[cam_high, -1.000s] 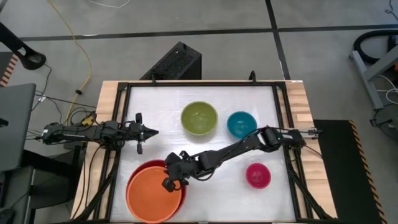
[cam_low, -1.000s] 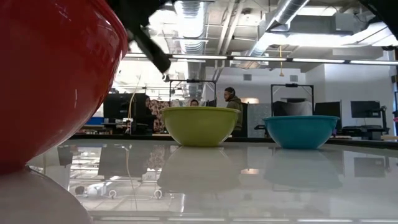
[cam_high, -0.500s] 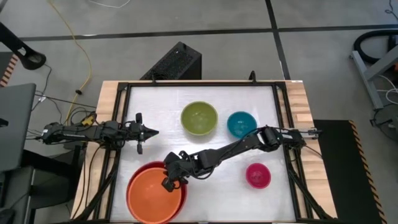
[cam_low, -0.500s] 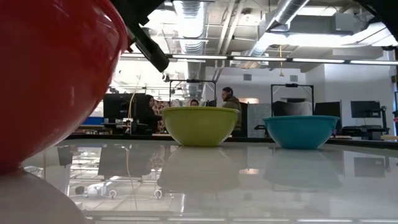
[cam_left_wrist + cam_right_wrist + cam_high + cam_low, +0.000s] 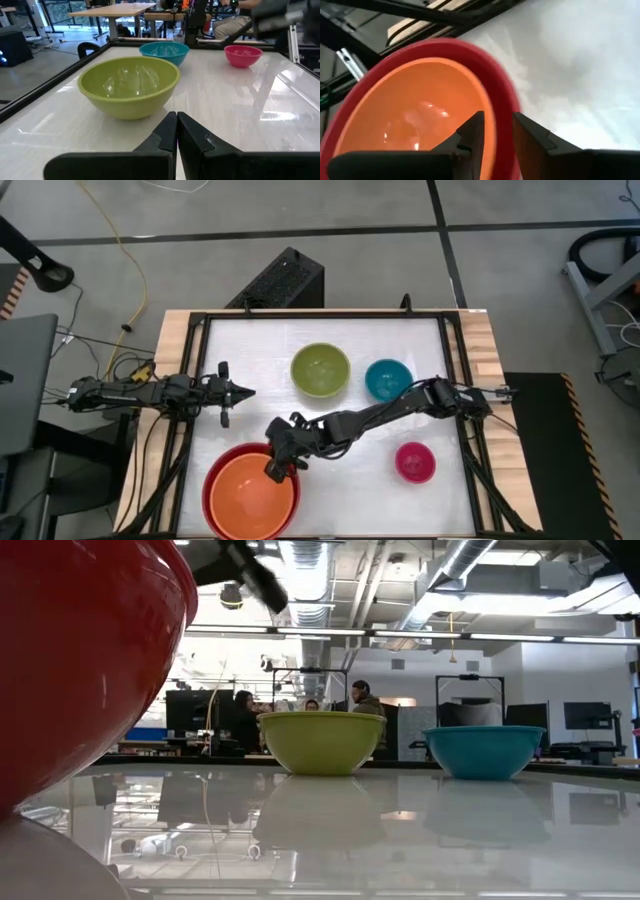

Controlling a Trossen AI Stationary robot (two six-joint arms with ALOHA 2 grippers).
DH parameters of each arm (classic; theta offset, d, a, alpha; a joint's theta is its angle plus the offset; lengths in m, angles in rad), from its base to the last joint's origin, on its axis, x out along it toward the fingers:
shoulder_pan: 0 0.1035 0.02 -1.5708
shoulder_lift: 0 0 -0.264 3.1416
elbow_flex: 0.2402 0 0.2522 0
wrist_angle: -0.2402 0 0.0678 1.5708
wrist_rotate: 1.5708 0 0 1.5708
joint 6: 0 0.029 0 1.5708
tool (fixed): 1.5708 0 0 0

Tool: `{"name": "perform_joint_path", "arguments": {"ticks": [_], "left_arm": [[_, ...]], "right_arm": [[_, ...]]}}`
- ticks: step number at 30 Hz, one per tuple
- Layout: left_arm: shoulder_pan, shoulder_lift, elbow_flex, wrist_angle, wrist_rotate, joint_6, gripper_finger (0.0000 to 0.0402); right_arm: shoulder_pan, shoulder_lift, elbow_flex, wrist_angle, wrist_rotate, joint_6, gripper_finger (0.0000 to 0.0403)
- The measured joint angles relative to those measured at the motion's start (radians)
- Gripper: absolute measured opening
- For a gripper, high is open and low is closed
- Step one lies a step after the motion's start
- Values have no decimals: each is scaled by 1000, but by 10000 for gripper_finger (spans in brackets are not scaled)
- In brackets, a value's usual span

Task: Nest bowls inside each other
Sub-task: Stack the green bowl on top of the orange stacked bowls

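The orange bowl [image 5: 250, 492] sits nested inside the red bowl [image 5: 212, 480] at the table's near left; the red bowl's wall [image 5: 80, 670] fills the left of the low view. My right gripper [image 5: 275, 467] hangs open just above the two rims on their far right side [image 5: 498, 117], touching neither. The lime green bowl [image 5: 320, 370] and the teal bowl [image 5: 388, 379] stand on their bases at the far middle. The pink bowl [image 5: 415, 461] stands at the near right. My left gripper [image 5: 240, 392] waits shut at the table's left, pointing level toward the green bowl [image 5: 127, 85].
A black frame rail [image 5: 320, 314] runs round the white table top. Between the nested pair and the pink bowl the white top [image 5: 350, 490] lies bare. Beyond the table, people sit at desks [image 5: 370, 700] in the room.
My right gripper has opened, let go of the orange bowl's rim and risen clear of it. The orange bowl, which sat off-centre against the red bowl's near side, has settled inside the red bowl.
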Motion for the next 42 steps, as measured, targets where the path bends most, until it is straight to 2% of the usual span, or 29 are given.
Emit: {"name": "perform_joint_path", "arguments": {"ticks": [4,8,11,14,19,22,27,32,42], "left_arm": [[0,1,0,0,0,0,0],[0,1,0,0,0,0,0],[0,1,0,0,0,0,0],[0,1,0,0,0,0,0],[0,1,0,0,0,0,0],[0,1,0,0,0,0,0],[0,1,0,0,0,0,0],[0,1,0,0,0,0,0],[0,1,0,0,0,0,0]], "right_arm": [[-22,-76,0,-191,74,-23,119],[-91,-146,0,-476,156,47,119],[-164,-182,-26,-630,160,65,119],[-258,-227,-103,-674,124,75,120],[-436,-309,-290,-579,33,39,140],[-523,-362,-404,-456,-38,14,174],[-631,-413,-537,-411,-44,18,241],[-651,-423,-617,-323,-107,-18,274],[-653,-414,-719,-167,-179,-39,276]]}}
